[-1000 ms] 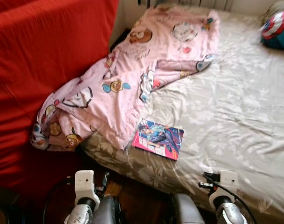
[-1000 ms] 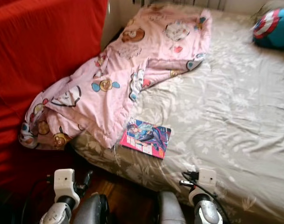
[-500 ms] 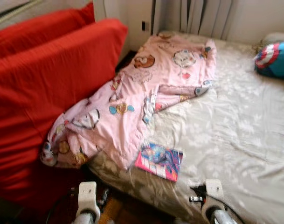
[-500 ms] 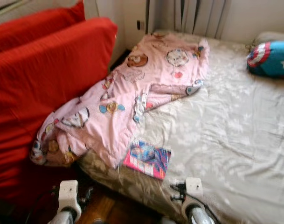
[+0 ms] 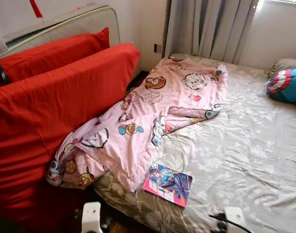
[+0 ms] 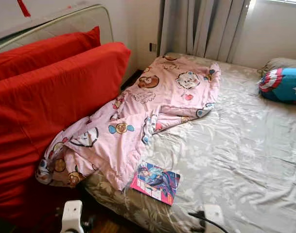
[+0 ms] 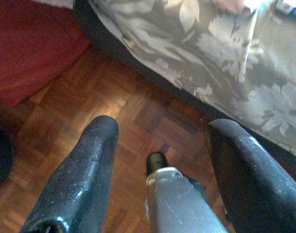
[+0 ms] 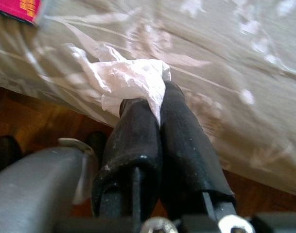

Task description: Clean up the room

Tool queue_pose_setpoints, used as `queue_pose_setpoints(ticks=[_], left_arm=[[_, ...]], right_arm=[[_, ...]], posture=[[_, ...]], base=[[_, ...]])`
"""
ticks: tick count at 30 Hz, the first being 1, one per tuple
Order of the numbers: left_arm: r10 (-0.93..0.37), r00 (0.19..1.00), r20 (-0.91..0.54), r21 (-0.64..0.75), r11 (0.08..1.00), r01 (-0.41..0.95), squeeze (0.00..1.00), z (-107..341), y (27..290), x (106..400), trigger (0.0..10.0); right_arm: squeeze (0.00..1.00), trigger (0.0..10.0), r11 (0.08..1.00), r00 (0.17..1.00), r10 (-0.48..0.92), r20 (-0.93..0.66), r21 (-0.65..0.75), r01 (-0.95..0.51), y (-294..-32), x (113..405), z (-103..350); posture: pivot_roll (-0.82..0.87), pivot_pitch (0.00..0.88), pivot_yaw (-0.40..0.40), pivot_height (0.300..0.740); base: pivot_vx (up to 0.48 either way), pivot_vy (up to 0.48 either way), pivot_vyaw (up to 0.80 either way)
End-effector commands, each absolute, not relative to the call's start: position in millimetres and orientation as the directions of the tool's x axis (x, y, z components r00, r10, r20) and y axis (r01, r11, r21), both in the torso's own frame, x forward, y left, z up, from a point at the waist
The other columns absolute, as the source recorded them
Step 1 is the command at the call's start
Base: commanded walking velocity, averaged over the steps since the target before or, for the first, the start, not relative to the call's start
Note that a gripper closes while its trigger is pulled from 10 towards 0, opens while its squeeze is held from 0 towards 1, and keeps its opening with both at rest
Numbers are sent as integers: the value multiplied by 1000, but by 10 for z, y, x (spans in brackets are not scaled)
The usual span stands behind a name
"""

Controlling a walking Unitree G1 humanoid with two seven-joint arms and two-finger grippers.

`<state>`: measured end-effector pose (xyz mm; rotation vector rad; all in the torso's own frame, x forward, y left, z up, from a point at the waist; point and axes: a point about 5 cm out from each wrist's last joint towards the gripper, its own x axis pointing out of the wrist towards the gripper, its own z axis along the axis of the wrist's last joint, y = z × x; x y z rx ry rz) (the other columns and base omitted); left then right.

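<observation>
Right gripper (image 8: 160, 114) pinching what looks like crumpled tissue (image 8: 130, 80) — beside bed (image 8: 245, 58).

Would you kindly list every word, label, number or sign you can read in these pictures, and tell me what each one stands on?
No text can be read for certain.
Comic book on the bed: print on its cover, too small and blurred to read.
Round cushion: a white star in red and white rings, a sign and not words.
Pink blanket: cartoon figures, no legible lettering.
Crumpled tissue in the right pincer: no print.
</observation>
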<state>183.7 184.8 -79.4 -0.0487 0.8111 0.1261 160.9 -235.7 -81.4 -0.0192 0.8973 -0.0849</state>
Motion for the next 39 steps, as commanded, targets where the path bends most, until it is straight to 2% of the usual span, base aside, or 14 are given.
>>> queue_pose_setpoints(ticks=[1, 9, 15, 34, 39], left_arm=[[104, 655, -748, 15, 990, -140, 0, -831, 1849, 1777, 10000], [123, 640, -759, 10, 984, -177, 0, -853, 1829, 1749, 10000], [133, 629, -766, 14, 981, -191, 0, -859, 1857, 1737, 10000], [143, 606, -783, 30, 981, -193, 0, -885, 1923, 1669, 10000], [143, 606, -783, 35, 982, -187, 0, -883, 1958, 1664, 10000]], right_arm=[[0, 10000, 998, 613, -65, -788, -43, 51, -2364, 1578, -825], [0, 10000, 997, 601, -77, -796, -71, 35, -2485, 1538, -808], [0, 10000, 998, 622, -54, -781, -65, 5, -2380, 1637, -794], [0, 10000, 999, 598, -40, -801, -43, 9, -2324, 1571, -840], [0, 10000, 999, 589, -43, -807, -31, 30, -2322, 1552, -851]], posture=[[-139, 0, -26, 740], [-130, 0, -38, 740], [-127, 0, -44, 740], [-120, 69, -10, 740], [-112, 86, 1, 740]], base=[[0, 0, 0], [0, 0, 0], [0, 0, 0], [0, 0, 788], [0, 0, 0]])
